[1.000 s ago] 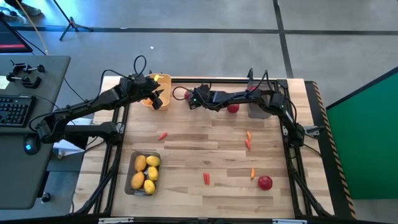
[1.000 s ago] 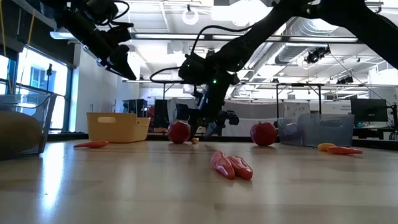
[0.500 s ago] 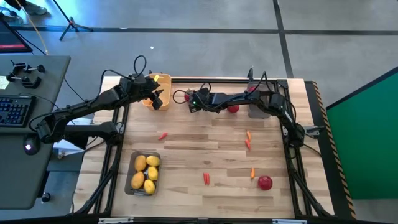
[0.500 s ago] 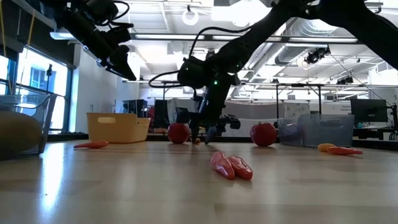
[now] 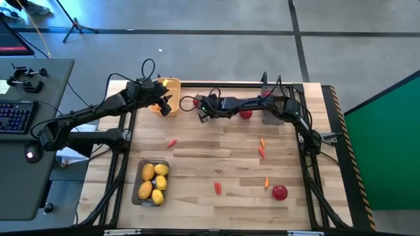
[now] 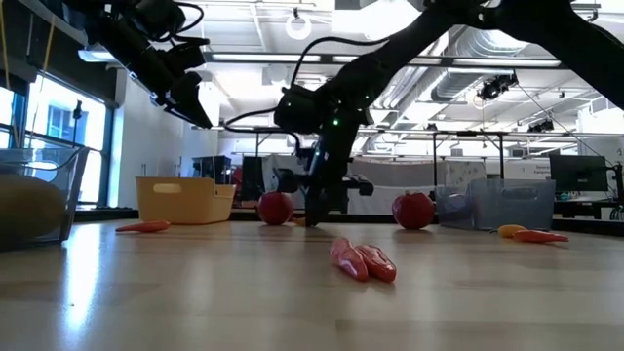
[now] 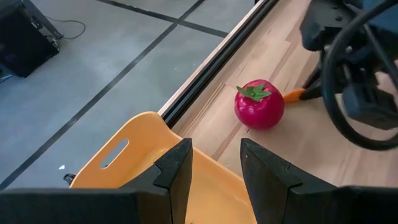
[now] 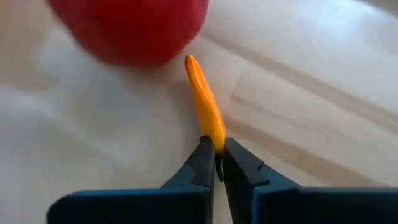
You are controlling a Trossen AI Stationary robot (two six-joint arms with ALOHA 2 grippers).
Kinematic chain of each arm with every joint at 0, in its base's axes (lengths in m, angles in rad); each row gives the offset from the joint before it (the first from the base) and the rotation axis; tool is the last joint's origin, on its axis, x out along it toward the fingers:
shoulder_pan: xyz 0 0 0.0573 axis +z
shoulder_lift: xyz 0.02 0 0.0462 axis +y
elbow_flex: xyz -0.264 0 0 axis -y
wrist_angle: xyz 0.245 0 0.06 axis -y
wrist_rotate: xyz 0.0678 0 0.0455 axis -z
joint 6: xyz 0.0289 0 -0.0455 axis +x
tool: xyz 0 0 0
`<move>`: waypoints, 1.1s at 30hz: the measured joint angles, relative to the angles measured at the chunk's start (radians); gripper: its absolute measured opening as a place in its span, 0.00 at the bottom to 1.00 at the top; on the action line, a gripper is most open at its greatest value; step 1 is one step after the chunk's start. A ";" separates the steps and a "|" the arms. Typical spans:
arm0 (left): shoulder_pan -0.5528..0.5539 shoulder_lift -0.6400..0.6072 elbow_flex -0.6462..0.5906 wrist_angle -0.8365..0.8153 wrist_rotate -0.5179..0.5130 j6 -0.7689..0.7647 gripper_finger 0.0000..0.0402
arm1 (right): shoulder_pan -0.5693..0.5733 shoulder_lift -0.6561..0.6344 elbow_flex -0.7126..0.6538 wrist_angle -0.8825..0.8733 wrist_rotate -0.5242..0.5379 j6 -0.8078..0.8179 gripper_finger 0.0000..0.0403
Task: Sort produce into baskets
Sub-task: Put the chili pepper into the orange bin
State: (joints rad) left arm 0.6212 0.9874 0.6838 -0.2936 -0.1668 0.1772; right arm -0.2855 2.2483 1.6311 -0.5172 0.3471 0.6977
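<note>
Right gripper (image 8: 215,163), low at the table's far edge beside the yellow basket (image 5: 168,92): its fingers, spread a second ago, are now pressed together on the near end of a thin orange carrot (image 8: 206,107), which lies on the wood with its far tip just beside a red fruit (image 7: 259,104). In the low view that fruit has shifted slightly to the side. The pinch suggests the carrot is secured and a lift toward a basket is the likely next step; the hold is on the very tip, so it may pivot or slip. Left gripper (image 7: 216,167) hovers unchanged above the yellow basket's rim, fingers part-spread and empty. Five lemons (image 5: 153,181) fill the near-left tray (image 5: 134,198); a second grey tray (image 5: 272,118) stands at the far right. Other carrots (image 5: 217,189) and another red fruit (image 5: 280,192) remain loose on the table (image 5: 210,151). No brand, label or writing is legible
</note>
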 joint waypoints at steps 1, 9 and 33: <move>0.000 0.000 0.000 -0.001 0.000 0.000 0.30 | 0.003 -0.005 0.007 -0.028 -0.009 -0.003 0.03; 0.000 0.000 0.000 -0.001 -0.005 0.001 0.30 | 0.083 -0.078 0.016 -0.109 -0.120 -0.123 0.01; 0.124 -0.142 -0.176 0.276 0.235 -0.061 0.01 | 0.029 -0.028 0.042 0.596 -0.261 -0.313 0.00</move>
State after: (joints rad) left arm 0.7449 0.8459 0.5081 -0.0180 0.0677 0.1163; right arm -0.2569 2.2206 1.6729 0.0785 0.0866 0.3850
